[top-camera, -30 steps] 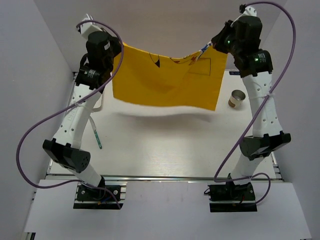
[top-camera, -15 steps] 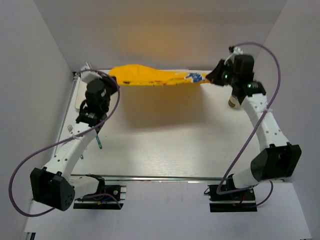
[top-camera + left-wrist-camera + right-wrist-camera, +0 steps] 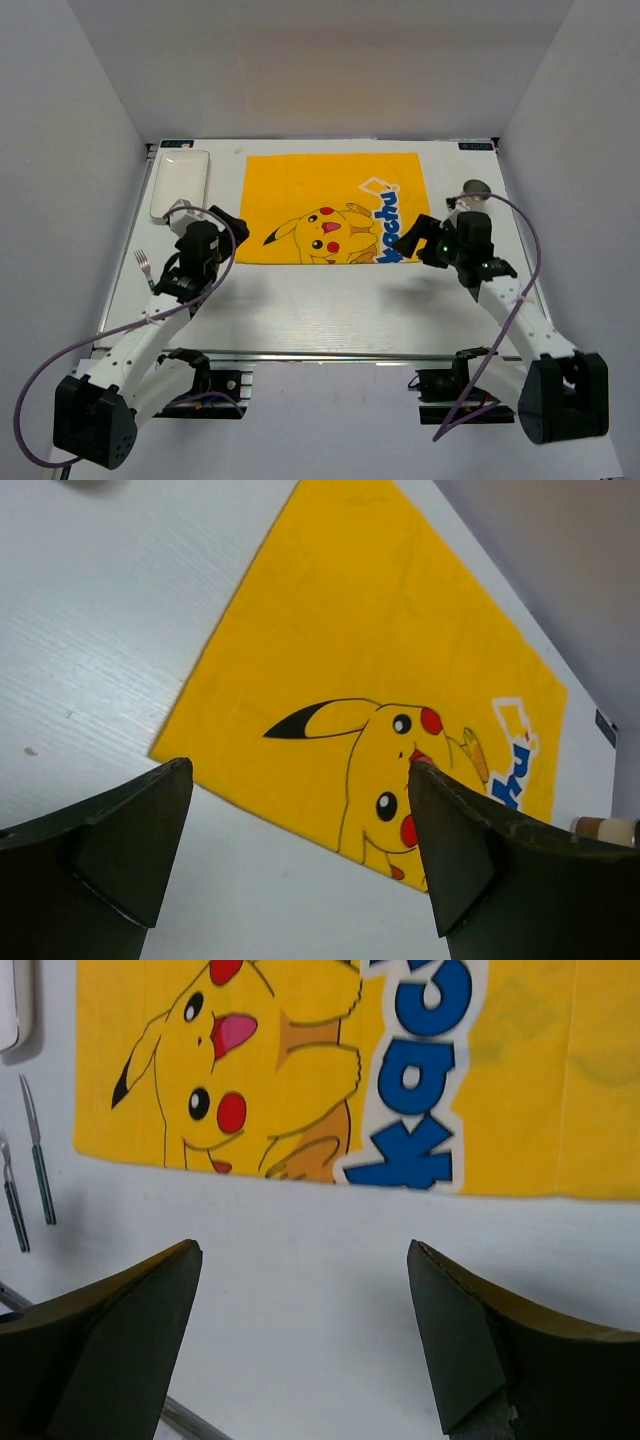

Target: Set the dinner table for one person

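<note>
A yellow cartoon-printed placemat [image 3: 335, 208] lies flat on the white dinner table [image 3: 330, 300], towards the far side. My left gripper [image 3: 228, 222] hovers by the mat's near left edge, jaws wide open and empty. In the left wrist view the left gripper [image 3: 300, 815] frames the placemat [image 3: 380, 680] and bare table. My right gripper [image 3: 407, 240] is over the mat's near right corner, also open and empty. In the right wrist view the right gripper [image 3: 305, 1280] sits above bare table just short of the placemat [image 3: 300, 1060].
A small white rectangular plate [image 3: 180, 185] lies at the far left. A fork [image 3: 143, 265] lies near the left edge; the right wrist view shows a knife [image 3: 37, 1150] beside that fork [image 3: 12, 1200]. A brown cup [image 3: 475, 190] stands right of the mat, seen also as cup [image 3: 605, 830].
Both grippers held the placemat up by its corners, laid it flat on the table and opened. Both arms have drawn back towards the near side.
</note>
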